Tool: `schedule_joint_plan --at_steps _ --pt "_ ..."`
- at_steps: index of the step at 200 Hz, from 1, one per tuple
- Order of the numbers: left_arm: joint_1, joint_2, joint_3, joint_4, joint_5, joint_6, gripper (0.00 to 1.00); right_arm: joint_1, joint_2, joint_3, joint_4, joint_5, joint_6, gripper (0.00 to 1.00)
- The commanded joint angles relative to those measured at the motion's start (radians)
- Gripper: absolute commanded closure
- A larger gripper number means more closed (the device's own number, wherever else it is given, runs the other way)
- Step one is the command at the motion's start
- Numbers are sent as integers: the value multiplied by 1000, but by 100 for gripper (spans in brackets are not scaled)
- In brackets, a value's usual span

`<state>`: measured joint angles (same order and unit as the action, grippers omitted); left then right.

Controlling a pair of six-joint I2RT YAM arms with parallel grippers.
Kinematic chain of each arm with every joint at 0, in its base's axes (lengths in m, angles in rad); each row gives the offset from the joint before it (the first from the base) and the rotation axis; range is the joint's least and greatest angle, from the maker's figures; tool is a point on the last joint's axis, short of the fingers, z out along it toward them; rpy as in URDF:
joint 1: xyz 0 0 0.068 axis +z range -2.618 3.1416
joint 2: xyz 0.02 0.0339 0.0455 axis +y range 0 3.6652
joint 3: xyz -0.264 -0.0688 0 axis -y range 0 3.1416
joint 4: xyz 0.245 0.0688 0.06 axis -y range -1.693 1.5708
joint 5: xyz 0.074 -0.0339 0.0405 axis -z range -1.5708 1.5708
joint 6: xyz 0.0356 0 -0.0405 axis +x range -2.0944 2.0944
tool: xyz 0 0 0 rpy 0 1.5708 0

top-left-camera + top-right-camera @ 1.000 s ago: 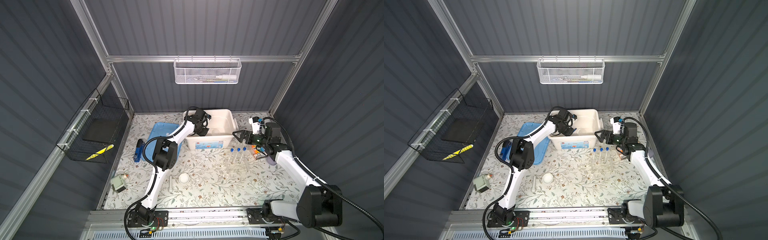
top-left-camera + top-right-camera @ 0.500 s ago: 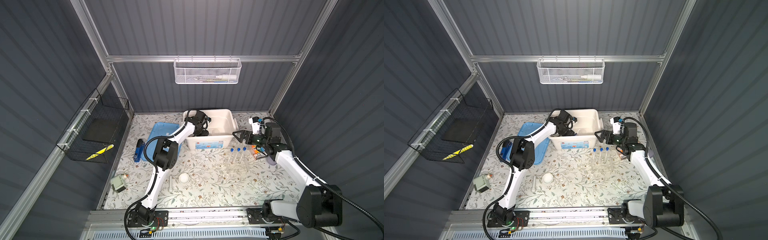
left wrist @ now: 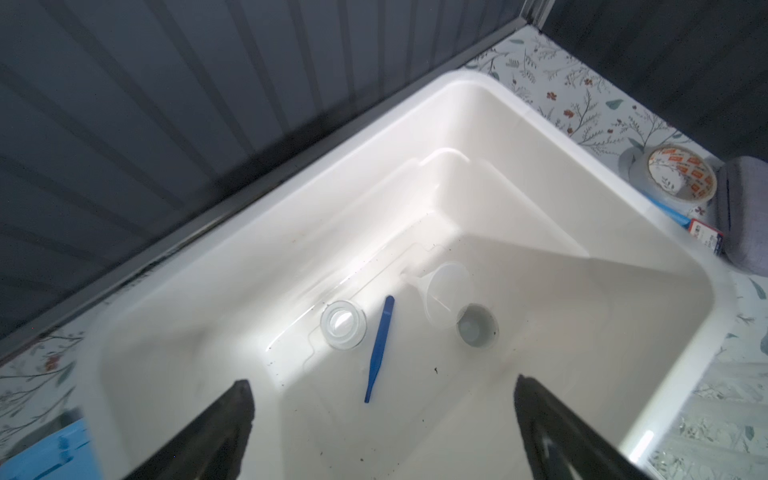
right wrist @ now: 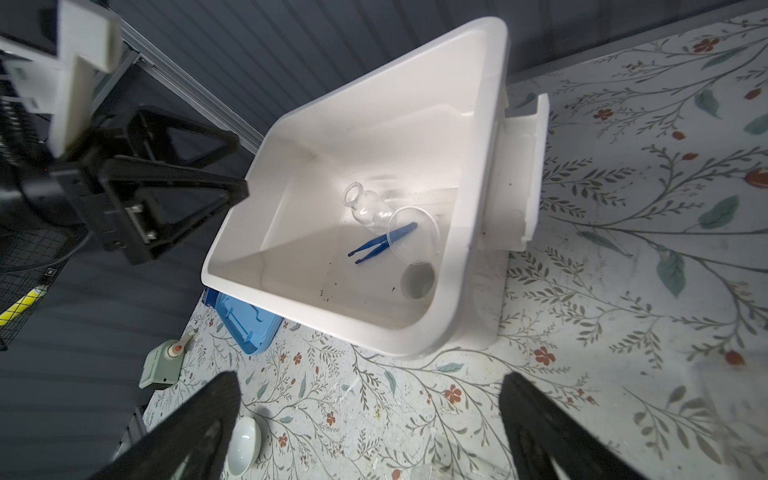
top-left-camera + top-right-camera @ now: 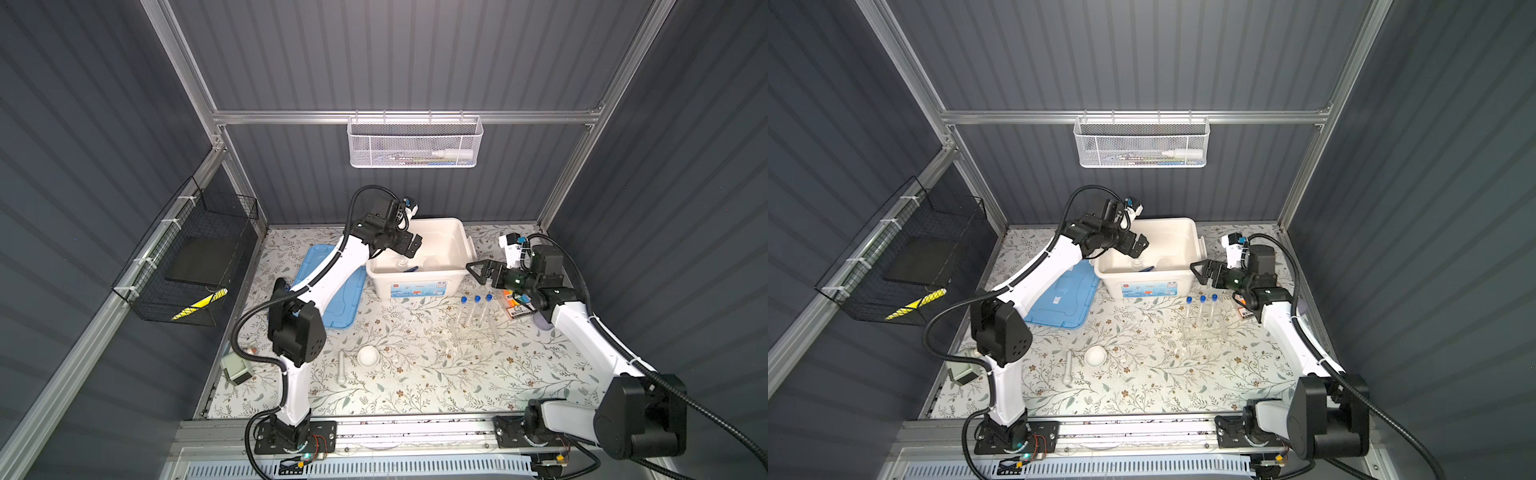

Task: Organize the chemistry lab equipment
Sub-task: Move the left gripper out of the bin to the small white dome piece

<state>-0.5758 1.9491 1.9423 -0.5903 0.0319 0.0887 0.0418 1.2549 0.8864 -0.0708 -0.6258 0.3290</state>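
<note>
The left fingers (image 3: 226, 432) are spread wide and empty above the white plastic bin (image 3: 415, 137), in which the blue tweezers (image 3: 378, 349), the small clear glass vessel (image 3: 343, 324) and one clear funnel (image 3: 477, 325) are laid. The right fingers (image 4: 195, 428) are likewise spread, held beside the bin's right end. The left fingers are best raised straight up, so that the rim is cleared and the glass is left undisturbed. In front of the bin, the white bowl (image 5: 368, 355), the white pestle (image 5: 341, 368) and the three blue-capped test tubes (image 5: 474, 311) in their clear rack (image 5: 473, 334) are yet to be fetched from the floral desk (image 5: 436, 386).
</note>
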Motion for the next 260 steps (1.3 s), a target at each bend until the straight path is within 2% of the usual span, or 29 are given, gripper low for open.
schedule_joint_plan --at_steps 1,32,70,105,123,148,200,260 --pt "-18 -80 -97 -24 -117 -58 0 -2 -36 -4 -27 31 -22 1" --pt "-48 -262 -301 -17 -261 -157 0 -1 -58 -7 -44 55 -28 1" --pt "-171 -443 -548 -60 -519 -357 0 -1 -71 -17 -48 69 -23 1" --pt "-220 -588 -796 -96 -593 -624 0 -1 -112 -55 -38 81 -16 1" --pt "-249 -624 -874 -140 -627 -738 0 -2 -129 -67 -49 91 -21 1" --pt "-271 -628 -949 -178 -590 -855 0 -1 -174 -85 -60 109 -22 1" --pt "-272 -570 -1047 -93 -393 -899 0 -1 -180 -99 -66 130 -13 1" --pt "-273 -521 -1108 -30 -301 -937 0 -2 -178 -95 -81 151 -15 1"
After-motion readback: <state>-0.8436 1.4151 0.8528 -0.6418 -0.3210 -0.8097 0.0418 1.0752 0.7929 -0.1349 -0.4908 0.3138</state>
